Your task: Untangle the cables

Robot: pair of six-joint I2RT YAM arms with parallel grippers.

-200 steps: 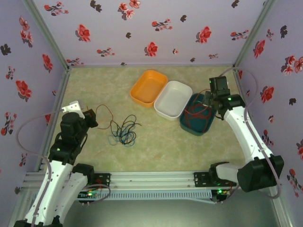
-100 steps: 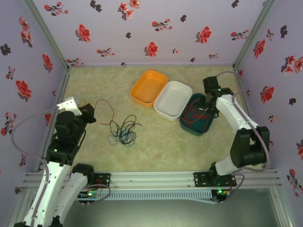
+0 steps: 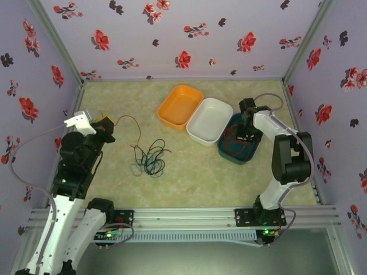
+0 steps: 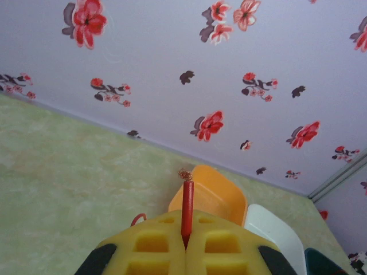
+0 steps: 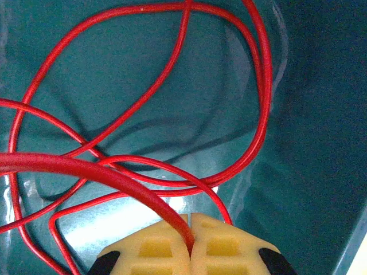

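Note:
A tangle of thin black and blue cables (image 3: 150, 160) lies on the table left of centre. A thin red cable (image 3: 131, 120) arcs from it up to my left gripper (image 3: 106, 125), which is raised near the left wall. That gripper (image 4: 186, 245) is shut on the red cable's end (image 4: 187, 200), whose bare copper tip sticks out past the yellow pads. A second red cable (image 5: 172, 80) lies looped inside the teal bin (image 3: 236, 156). My right gripper (image 3: 245, 135) is down in that bin. In the wrist view the right gripper (image 5: 190, 245) is shut on a strand of this looped red cable.
An orange bin (image 3: 180, 106) and a white bin (image 3: 210, 120) stand side by side left of the teal bin, at the back centre. Flowered walls close in the table on the left, back and right. The right arm is folded steeply over the right side.
My left gripper has risen, pulling the red cable out from the tangle. My right gripper has moved straight down into the teal bin as the arm folded up.

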